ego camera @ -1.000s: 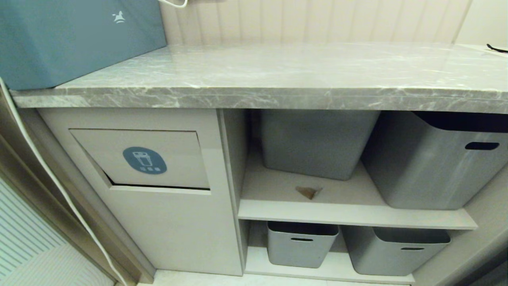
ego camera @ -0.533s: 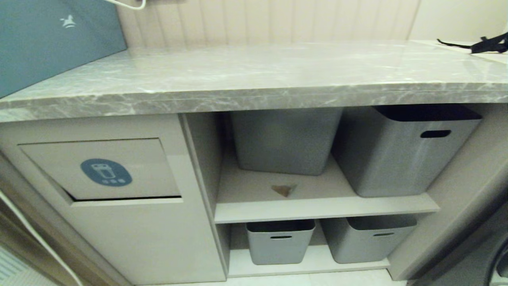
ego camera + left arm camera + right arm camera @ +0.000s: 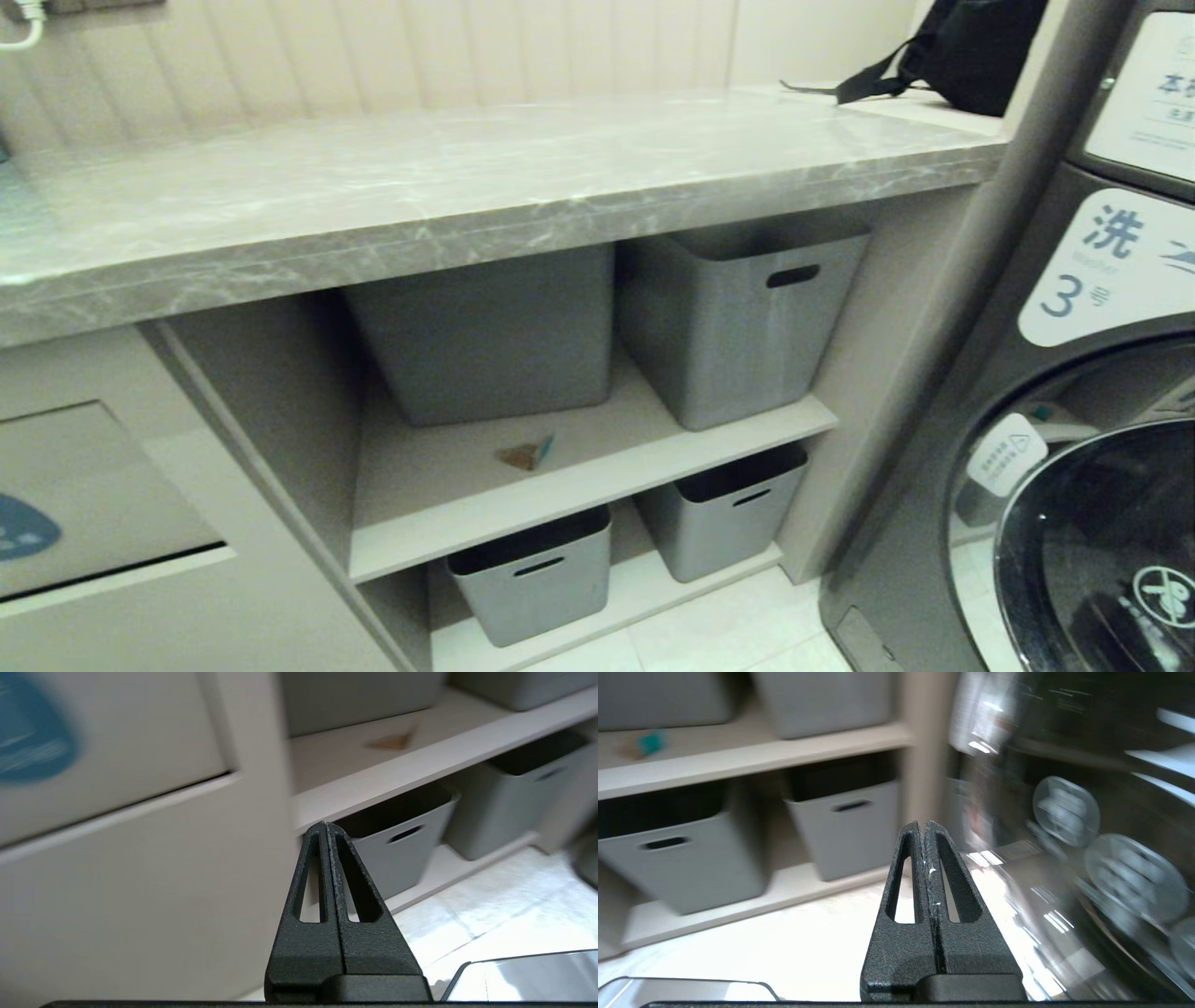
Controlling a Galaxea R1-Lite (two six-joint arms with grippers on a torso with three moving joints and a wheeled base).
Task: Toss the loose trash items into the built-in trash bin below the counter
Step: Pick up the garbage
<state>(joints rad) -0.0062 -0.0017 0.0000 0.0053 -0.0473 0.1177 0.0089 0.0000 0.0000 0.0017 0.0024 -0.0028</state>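
We see 1 small flat triangle of brown cardboard with a turquoise edge point(image 3: 528, 454) on the upper beige shelf point(image 3: 597, 481), in front of the grey plastic storage bins point(image 3: 485, 331). The beige swing flap with its round blue sticker point(image 3: 21, 527) sits at the far left edge of the head view. We judge 1 risk: the thin scrap could slide back under a pinch (it lies flat). The left gripper point(image 3: 325, 826) and right gripper point(image 3: 921, 825) have jaws pressed together, empty. Only the right wrist view shows the turquoise face clearly; the head view alone shows the grey marble-look counter point(image 3: 448, 201).
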